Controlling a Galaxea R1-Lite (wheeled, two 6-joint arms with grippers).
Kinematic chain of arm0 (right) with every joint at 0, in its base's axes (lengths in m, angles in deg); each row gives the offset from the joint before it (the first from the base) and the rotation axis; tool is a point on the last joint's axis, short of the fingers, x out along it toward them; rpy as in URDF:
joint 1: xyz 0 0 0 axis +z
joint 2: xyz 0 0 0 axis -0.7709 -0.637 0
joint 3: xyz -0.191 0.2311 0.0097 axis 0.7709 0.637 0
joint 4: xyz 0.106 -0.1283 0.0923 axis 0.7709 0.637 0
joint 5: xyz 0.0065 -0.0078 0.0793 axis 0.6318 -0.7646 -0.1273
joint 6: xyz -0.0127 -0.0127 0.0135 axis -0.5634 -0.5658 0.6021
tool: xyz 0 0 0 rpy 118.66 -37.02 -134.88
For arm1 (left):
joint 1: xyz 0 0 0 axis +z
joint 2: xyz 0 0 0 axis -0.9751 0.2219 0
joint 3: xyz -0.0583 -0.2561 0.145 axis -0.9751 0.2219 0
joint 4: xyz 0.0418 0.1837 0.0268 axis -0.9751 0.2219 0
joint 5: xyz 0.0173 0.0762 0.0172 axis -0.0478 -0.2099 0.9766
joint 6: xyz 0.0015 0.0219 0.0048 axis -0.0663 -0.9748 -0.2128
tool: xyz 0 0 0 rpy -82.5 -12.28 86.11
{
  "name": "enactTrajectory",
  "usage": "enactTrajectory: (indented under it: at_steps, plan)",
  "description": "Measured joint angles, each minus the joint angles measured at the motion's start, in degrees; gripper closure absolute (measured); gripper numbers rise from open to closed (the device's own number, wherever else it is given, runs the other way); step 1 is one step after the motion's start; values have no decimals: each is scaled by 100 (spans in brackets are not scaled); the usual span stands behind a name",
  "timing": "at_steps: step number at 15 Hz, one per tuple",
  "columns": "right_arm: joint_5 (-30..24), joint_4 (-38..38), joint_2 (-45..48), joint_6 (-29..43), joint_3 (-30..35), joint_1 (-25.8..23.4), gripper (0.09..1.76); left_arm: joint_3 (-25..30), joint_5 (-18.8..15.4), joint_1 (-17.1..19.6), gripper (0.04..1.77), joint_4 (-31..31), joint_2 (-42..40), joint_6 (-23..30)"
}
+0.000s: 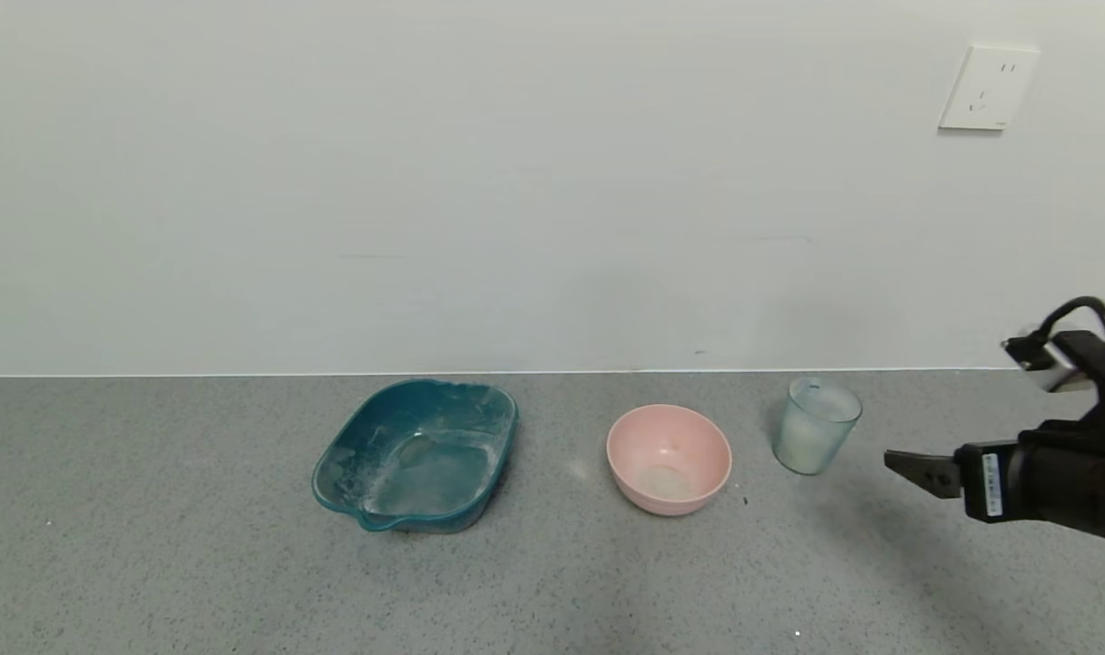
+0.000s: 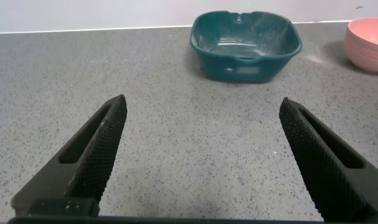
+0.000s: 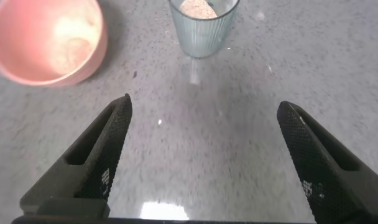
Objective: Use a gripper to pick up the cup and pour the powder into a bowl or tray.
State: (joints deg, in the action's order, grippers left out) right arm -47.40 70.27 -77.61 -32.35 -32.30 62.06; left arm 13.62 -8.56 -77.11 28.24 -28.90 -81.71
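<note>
The ribbed pale blue-green cup [image 1: 816,426] stands upright on the grey counter, holding white powder [image 1: 802,446]. It also shows in the right wrist view [image 3: 203,25], ahead of the open fingers. The pink bowl [image 1: 668,458] sits just left of the cup, with a faint dusting inside; it also shows in the right wrist view [image 3: 49,38]. My right gripper [image 1: 907,464] is open and empty, a short way to the right of the cup and apart from it. My left gripper [image 2: 201,109] is open and empty above bare counter, out of the head view.
A teal squarish tray [image 1: 417,455] dusted with white powder sits left of the bowl, also seen in the left wrist view [image 2: 245,43]. The white wall runs along the counter's back edge, with a socket [image 1: 989,88] at upper right.
</note>
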Motion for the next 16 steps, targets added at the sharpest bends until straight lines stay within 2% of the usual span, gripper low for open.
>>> enactTrajectory:
  at_steps: [9, 13, 16]
  plan:
    - [28, 2061, 3558, 5, 335, -50, 15, 0, 0, -2, 5, 0, 0, 0]
    - [102, 2643, 4706, 10, 338, -646, 15, 0, 0, 0, 5, 0, 0, -2]
    - [122, 3045, 5377, 11, 399, -909, 15, 0, 0, 0, 5, 0, 0, 0]
